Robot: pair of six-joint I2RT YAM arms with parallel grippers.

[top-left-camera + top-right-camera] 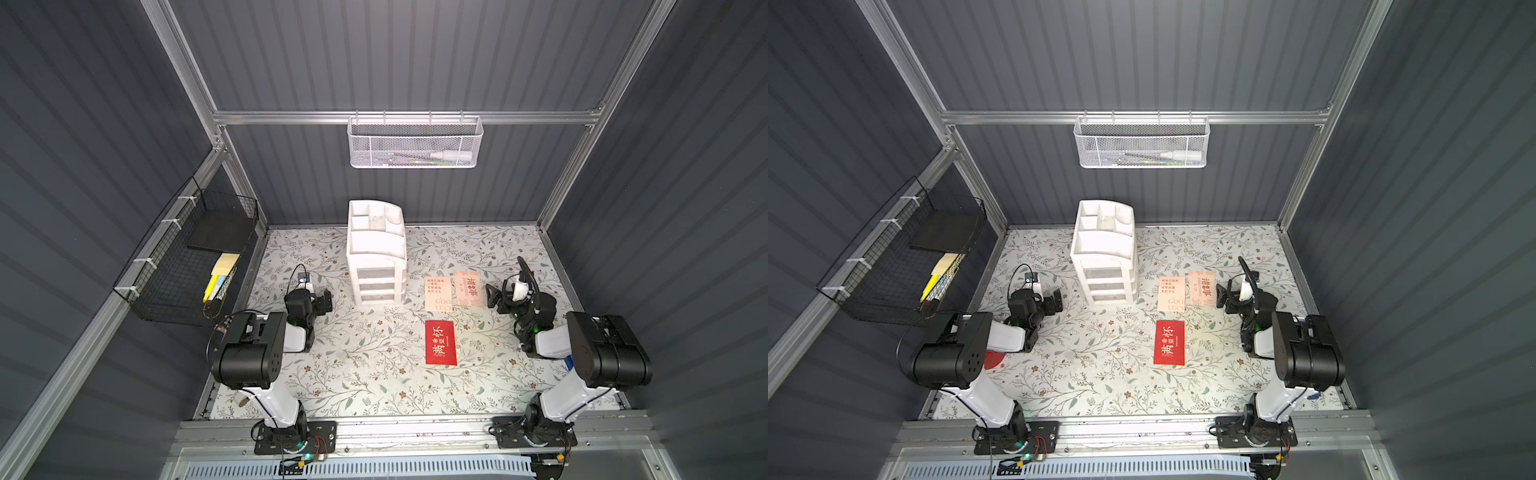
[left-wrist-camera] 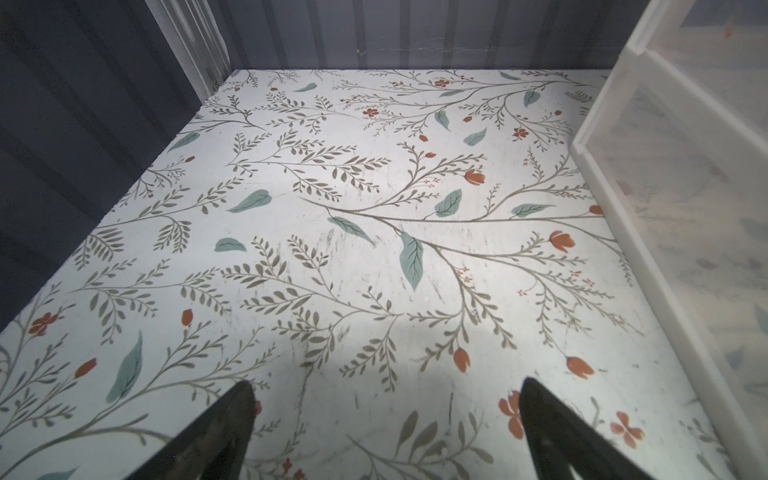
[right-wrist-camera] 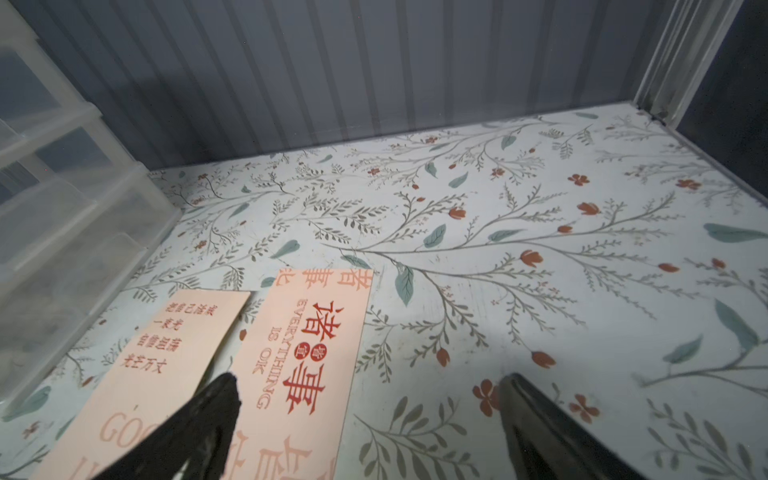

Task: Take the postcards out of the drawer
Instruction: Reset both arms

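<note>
**A:** Top views first. Task items?

**B:** Three cards, all flat on the floral table (image 1: 365, 386) (image 1: 1092, 386), to the right of the white drawer unit (image 1: 376, 257) (image 1: 1104, 257).
- Item one: red postcard (image 1: 441, 343) (image 1: 1169, 343), white characters. It is nearest the arm bases and lies apart from the other two.
- Item two: GOOD LUCK postcard (image 1: 438, 293) (image 1: 1172, 293), peach, just beside the unit's foot.
- Item three: second peach postcard (image 1: 469, 288) (image 1: 1202, 288), alongside item two on its right.

**A:** Grippers?

**B:** The left gripper (image 1: 309, 300) (image 1: 1038, 302) is low over the table, left of the unit, with its fingers apart. The right gripper (image 1: 515, 297) (image 1: 1246, 297) is just right of the second peach postcard, fingers likewise apart. Neither holds anything.

**A:** Fixtures?

**B:** A white mesh basket (image 1: 415, 143) hangs on the back rail. A black wire basket (image 1: 178, 266) on the left wall holds yellow sticky notes (image 1: 224, 266).

**A:** Left wrist view.

**B:** The two dark fingertips (image 2: 239, 415) are spread wide, with only table pattern between them. The drawer unit's translucent side (image 2: 685, 208) stands at the frame's edge.

**A:** Right wrist view.

**B:**
- The fingers are wide apart.
- One fingertip (image 3: 216, 407) shows in front of the near ends of both peach cards; I cannot tell whether it touches them.
- The other fingertip is over bare table.
- The second peach postcard (image 3: 307, 353) reads EVERYTHING IS OK.
- The GOOD LUCK postcard (image 3: 166, 357) lies beside it, with a sliver of table between their far ends.
- The drawer unit (image 3: 62, 187) stands to the left of them.
</note>
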